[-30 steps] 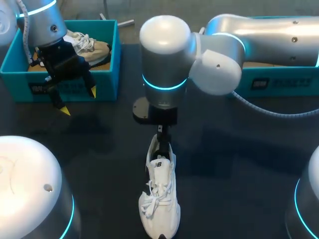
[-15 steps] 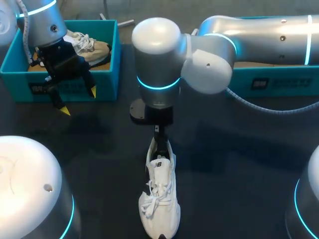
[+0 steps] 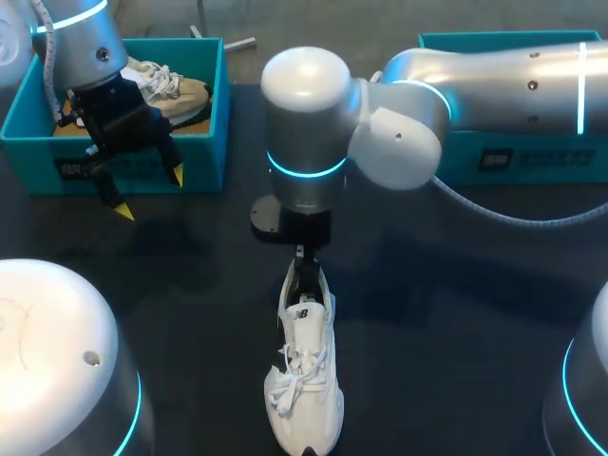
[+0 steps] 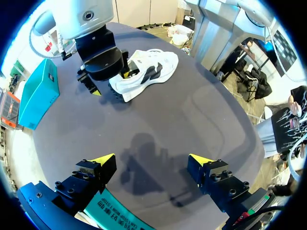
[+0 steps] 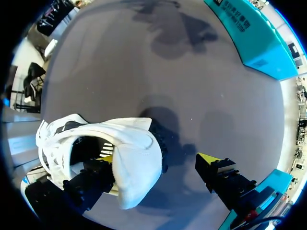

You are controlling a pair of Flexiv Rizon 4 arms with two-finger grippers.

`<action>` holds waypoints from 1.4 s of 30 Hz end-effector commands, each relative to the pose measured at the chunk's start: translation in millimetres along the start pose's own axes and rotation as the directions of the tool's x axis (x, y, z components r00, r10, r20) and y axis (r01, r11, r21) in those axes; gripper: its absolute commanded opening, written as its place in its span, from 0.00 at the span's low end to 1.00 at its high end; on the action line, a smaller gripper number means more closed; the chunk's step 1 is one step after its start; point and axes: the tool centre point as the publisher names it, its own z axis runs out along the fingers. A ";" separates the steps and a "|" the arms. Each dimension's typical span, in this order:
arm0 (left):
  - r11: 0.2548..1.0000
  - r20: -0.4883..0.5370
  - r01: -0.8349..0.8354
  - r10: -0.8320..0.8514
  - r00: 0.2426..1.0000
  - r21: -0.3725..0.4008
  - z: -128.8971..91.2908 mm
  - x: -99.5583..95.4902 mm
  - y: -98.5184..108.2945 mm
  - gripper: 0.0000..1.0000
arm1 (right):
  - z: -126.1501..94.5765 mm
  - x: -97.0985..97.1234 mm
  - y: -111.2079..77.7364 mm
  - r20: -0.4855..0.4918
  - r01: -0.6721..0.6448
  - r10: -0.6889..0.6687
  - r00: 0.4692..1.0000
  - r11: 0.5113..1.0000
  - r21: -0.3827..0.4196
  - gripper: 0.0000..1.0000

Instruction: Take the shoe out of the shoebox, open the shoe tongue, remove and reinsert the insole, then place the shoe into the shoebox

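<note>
A white shoe (image 3: 306, 375) lies on the dark table, toe toward the near edge, and shows as a white shoe (image 4: 148, 69) ahead of the left gripper. My right gripper (image 3: 304, 274) stands at its heel. In the right wrist view the right gripper (image 5: 158, 159) is open: one fingertip (image 5: 106, 159) is inside the shoe's (image 5: 136, 153) opening, the other is outside behind the heel. My left gripper (image 3: 150, 195) hangs open and empty in front of the left teal shoebox (image 3: 28, 119). The left gripper (image 4: 151, 160) is over bare table.
A second beige-and-white shoe (image 3: 171, 87) lies in the left shoebox. Another teal shoebox (image 3: 532, 157) stands at the back right, largely hidden by my right arm. Dark table stretches to both sides of the white shoe.
My right arm has shifted its elbow and wrist a little and the gripper has sunk slightly toward the shoe's heel. The shoe and the left arm have stayed put.
</note>
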 end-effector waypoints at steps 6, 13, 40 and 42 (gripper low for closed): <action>1.000 0.000 0.001 -0.001 1.000 -0.003 0.2 0.8 -0.1 1.00 | 8.0 -1.2 -2.5 -0.019 -0.009 0.009 1.000 1.000 -0.003 0.65; 1.000 0.000 0.001 -0.001 1.000 -0.003 0.2 0.8 -0.1 1.00 | 9.1 -1.2 -2.1 -0.023 -0.012 0.012 1.000 1.000 -0.002 0.45; 1.000 0.000 0.001 -0.001 1.000 -0.003 0.2 0.8 -0.1 1.00 | -42.4 -20.2 -21.4 0.059 -0.007 0.004 0.998 0.999 0.051 0.00; 1.000 0.000 0.001 -0.001 1.000 -0.003 0.2 0.8 -0.1 1.00 | -55.8 -27.8 -27.5 0.074 0.002 -0.006 0.997 0.999 0.051 0.00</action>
